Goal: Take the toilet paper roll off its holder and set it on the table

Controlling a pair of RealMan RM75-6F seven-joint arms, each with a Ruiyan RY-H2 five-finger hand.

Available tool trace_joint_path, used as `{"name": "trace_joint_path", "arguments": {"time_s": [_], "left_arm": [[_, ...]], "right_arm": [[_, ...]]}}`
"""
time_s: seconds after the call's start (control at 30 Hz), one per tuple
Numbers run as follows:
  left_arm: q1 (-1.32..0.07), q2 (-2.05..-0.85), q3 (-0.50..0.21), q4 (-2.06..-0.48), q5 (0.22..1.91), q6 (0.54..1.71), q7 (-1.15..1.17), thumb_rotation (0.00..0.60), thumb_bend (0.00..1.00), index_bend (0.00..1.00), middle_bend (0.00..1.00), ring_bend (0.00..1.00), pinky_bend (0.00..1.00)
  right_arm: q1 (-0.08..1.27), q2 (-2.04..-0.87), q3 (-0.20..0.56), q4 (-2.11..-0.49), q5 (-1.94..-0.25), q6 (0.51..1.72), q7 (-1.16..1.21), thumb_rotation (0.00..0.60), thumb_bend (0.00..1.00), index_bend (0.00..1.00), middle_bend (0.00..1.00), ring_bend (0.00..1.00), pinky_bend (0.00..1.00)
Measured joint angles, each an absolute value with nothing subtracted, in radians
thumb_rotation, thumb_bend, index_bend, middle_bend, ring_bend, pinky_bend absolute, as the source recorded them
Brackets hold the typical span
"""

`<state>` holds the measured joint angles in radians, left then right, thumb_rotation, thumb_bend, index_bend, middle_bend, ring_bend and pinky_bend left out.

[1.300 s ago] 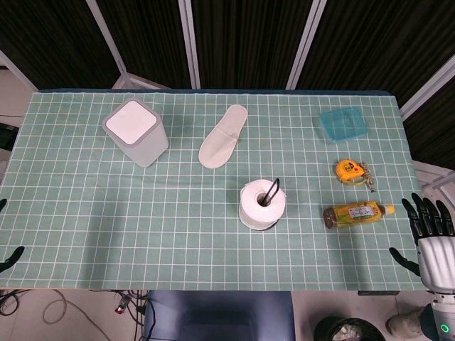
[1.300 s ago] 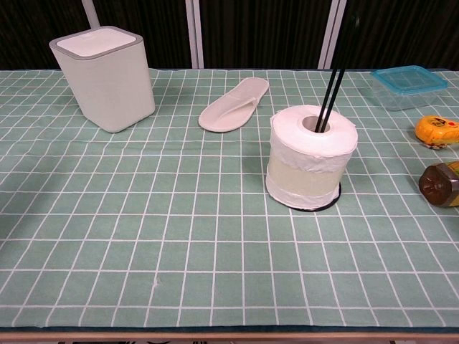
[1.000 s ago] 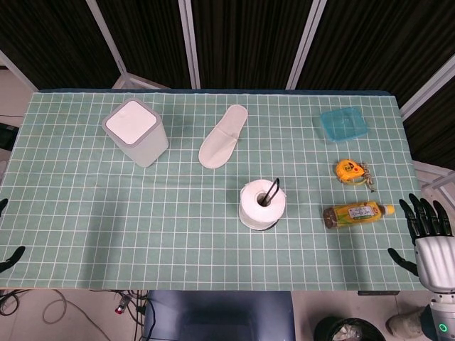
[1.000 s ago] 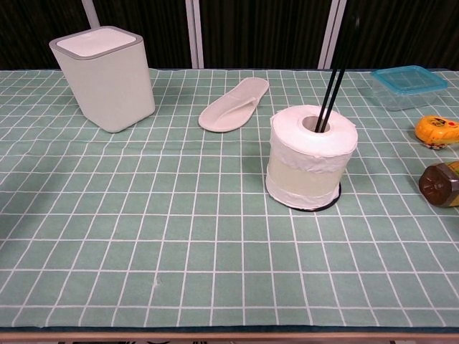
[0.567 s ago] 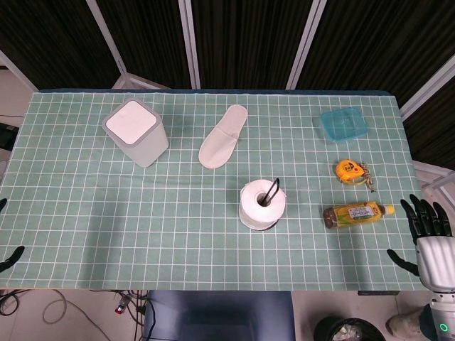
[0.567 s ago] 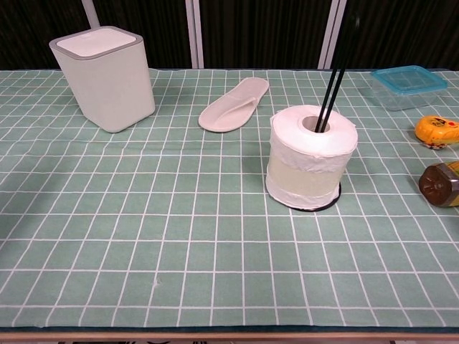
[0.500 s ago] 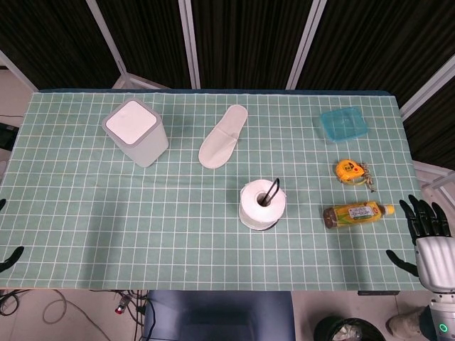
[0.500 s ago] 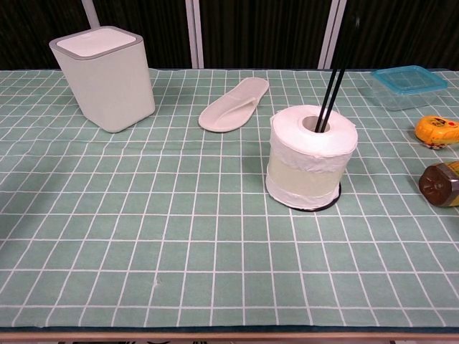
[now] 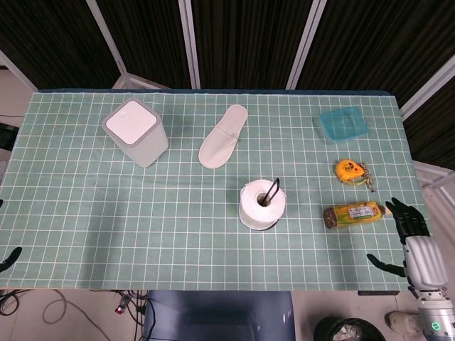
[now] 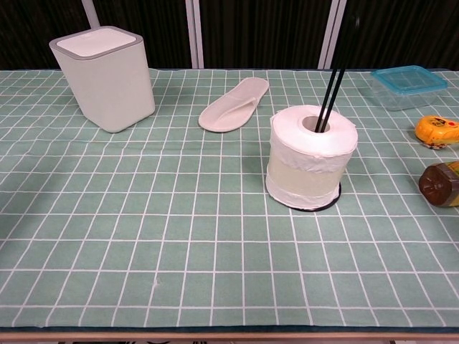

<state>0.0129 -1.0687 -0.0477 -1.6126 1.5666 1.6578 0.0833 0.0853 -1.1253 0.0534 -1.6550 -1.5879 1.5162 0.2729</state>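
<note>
The white toilet paper roll stands upright on its holder near the middle of the green checked table. The holder's black rod rises through the roll's core, and its dark base peeks out beneath. My right hand hovers at the table's front right corner, fingers spread and empty, well to the right of the roll. Of my left hand only a dark tip shows at the left border of the head view. The chest view shows neither hand.
A grey-lidded bin stands back left, a white slipper behind the roll. On the right lie a blue box, a yellow tape measure and a yellow bottle.
My right hand has shifted left and inward over the table's front right corner, closer to the bottle. The roll and the other objects have not moved.
</note>
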Motion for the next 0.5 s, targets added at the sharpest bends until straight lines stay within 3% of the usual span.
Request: {"name": "trace_joint_path", "arguments": {"time_s": [0.3, 0.5], "left_arm": [[0.013, -1.069, -0.053, -1.614, 1.552, 1.654, 0.086, 0.6, 0.18, 0.05, 0.0, 0.0, 0.01], [0.009, -1.072, -0.054, -1.613, 1.548, 1.644, 0.096, 0.6, 0.18, 0.05, 0.0, 0.0, 0.01]], "right_arm": [[0.221, -1.133, 0.086, -1.741, -1.497, 1.254, 0.657, 0.6, 0.0, 0.0, 0.0, 0.0, 0.0], [0.299, -1.242, 0.118, -1.703, -1.387, 1.14, 0.668, 0.6, 0.0, 0.0, 0.0, 0.0, 0.0]]}}
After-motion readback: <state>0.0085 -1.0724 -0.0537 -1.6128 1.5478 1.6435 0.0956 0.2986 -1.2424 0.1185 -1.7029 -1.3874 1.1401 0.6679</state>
